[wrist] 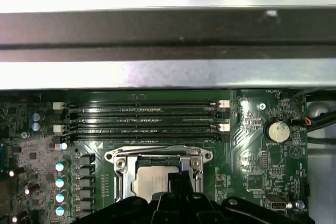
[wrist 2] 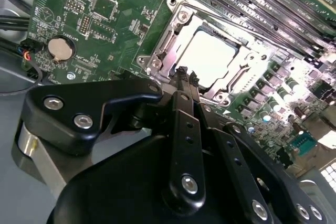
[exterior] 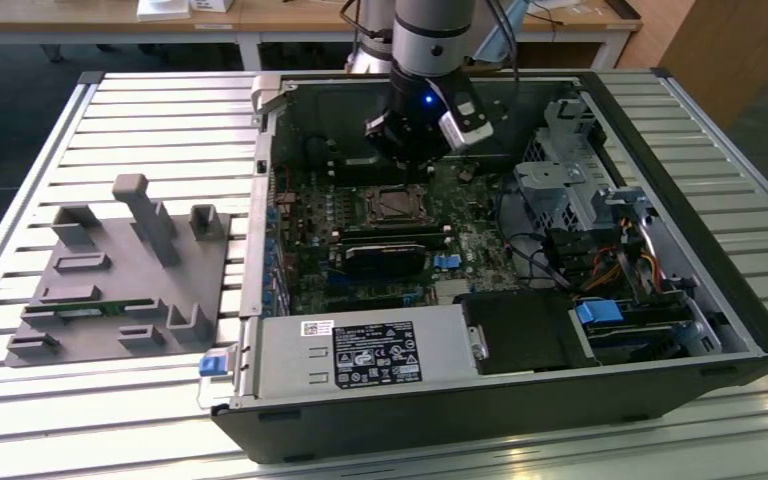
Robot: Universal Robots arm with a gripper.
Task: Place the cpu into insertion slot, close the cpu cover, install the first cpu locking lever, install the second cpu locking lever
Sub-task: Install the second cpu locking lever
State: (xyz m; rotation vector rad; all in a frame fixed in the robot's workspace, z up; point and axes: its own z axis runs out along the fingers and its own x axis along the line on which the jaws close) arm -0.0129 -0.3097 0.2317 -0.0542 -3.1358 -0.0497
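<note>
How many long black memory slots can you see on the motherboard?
4, running side by side in a parallel bank between the insertion slot and the case's metal wall in the first wrist view. All four appear empty; the gripper hides none.

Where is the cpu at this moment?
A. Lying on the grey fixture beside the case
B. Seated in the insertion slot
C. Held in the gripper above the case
B: in both wrist views the cpu lies flat within the insertion slot on the green board.
</note>
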